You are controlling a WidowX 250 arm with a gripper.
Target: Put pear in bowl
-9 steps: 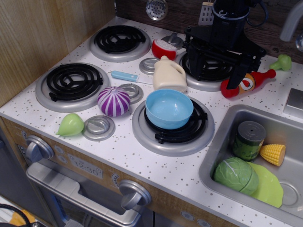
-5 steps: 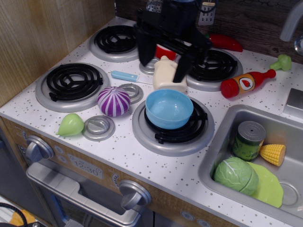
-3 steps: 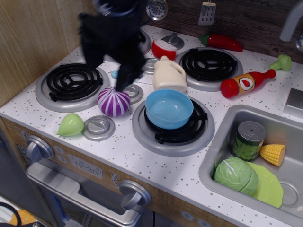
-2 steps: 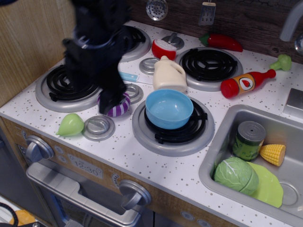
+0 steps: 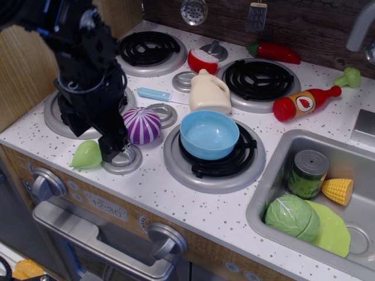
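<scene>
One view, looking down on a toy kitchen. The black pincer [image 5: 89, 137] hangs low over the front-left corner of the speckled white worktop [image 5: 193, 202], its boxy body covering most of the front-left coil burner. One dark finger [image 5: 111, 149] points down at a round silver knob cap; the other side is lost in the black bulk, so whether it stands wide or narrow, I cannot tell. It holds nothing that shows.

The pear [image 5: 86, 155] lies on the worktop just beside that finger, on its left: smooth, glossy, pale green, rounded with a tapered tip, partly tucked under the pincer. Not clear whether they touch.

The bowl [image 5: 209, 135] sits on the front-right burner, round, plain light-blue plastic, hollow side up, well apart from the pear. Between them rests the onion [image 5: 141, 125], purple with white ribs.

Behind the bowl stands a cream jug [image 5: 208, 92] with a moulded handle. To the right lies a red bottle [image 5: 304, 103] on its side. The steel sink [image 5: 275, 193] holds a veined green cabbage [image 5: 292, 218], a flat yellow-green plate [image 5: 333, 231], a ribbed can [image 5: 307, 174] and a stub of corn [image 5: 338, 190].
</scene>
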